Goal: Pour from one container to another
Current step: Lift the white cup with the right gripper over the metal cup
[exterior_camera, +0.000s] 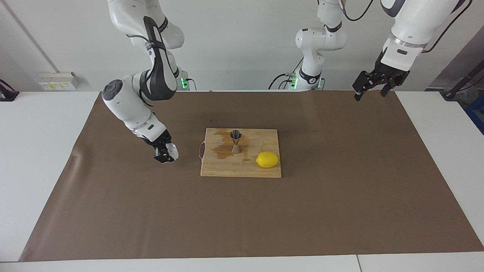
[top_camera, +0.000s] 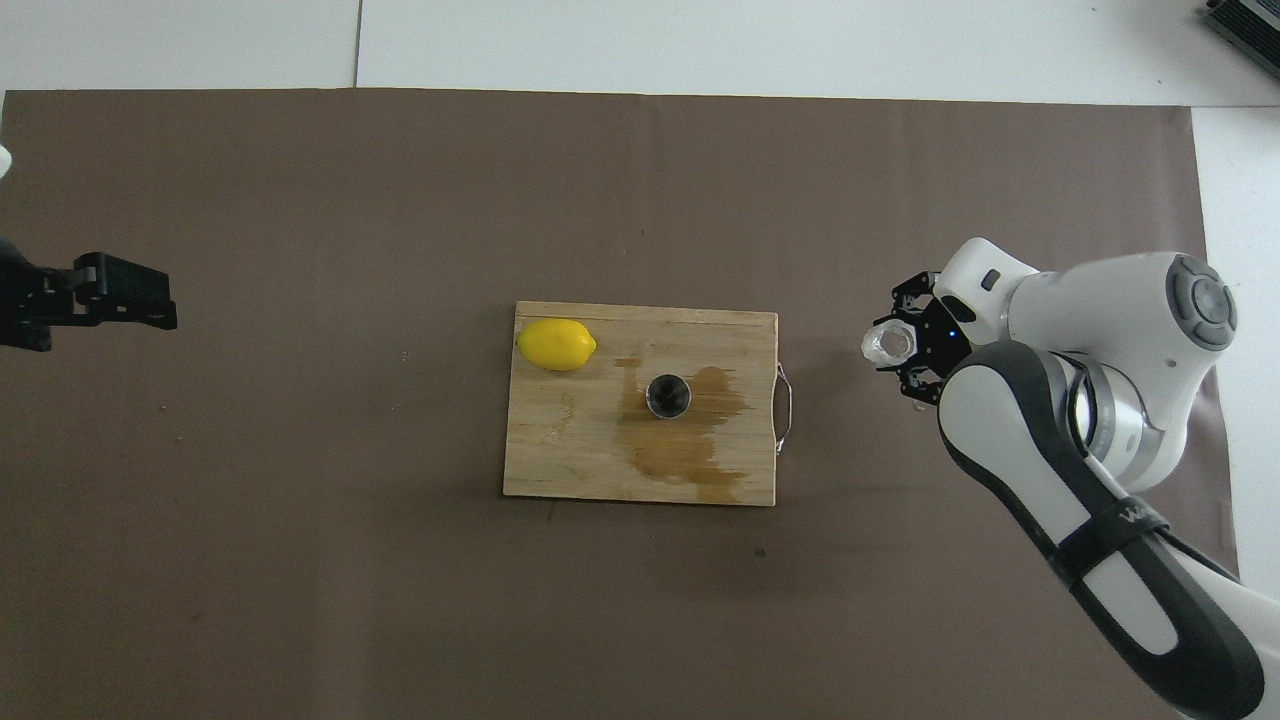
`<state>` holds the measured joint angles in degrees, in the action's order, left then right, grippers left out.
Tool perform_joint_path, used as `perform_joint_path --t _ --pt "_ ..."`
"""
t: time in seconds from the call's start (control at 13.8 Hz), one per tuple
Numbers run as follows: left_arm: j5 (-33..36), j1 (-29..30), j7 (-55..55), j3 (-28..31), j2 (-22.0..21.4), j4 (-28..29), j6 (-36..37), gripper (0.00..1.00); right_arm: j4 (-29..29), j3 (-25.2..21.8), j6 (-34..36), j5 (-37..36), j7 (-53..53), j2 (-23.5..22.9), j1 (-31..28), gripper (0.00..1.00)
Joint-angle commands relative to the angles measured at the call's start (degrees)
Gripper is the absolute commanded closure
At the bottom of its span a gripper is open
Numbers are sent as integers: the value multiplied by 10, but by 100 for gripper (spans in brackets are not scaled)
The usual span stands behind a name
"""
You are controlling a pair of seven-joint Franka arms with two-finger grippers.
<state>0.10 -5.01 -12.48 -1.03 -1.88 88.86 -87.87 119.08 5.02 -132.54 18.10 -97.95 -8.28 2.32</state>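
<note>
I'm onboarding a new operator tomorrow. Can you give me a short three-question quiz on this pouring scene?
1. True or false: the right hand is shut on the whitish cup.
2. Where does the steel jigger stand?
A. on the brown paper beside the board
B. upright on the cutting board, in a wet stain
C. in the left hand
3. Fill in: on the board, the lemon lies toward the ____ arm's end of the table from the jigger.

Key: 1 true; the cup is carried above the brown paper. 2 B. 3 left; the left hand waits, open, above that end of the paper.
</note>
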Motion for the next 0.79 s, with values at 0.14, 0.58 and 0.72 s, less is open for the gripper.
perform_joint_path --t 0.14,0.58,0.72 --pt "-5 -4 6 0 -19 20 6 0 -47 3 38 -97 163 1 54 100" --pt "-5 4 1 5 -19 21 6 0 -108 3 90 -208 281 -9 105 100" --pt "-5 11 1 8 -19 21 6 0 -117 3 93 -235 325 -11 132 100"
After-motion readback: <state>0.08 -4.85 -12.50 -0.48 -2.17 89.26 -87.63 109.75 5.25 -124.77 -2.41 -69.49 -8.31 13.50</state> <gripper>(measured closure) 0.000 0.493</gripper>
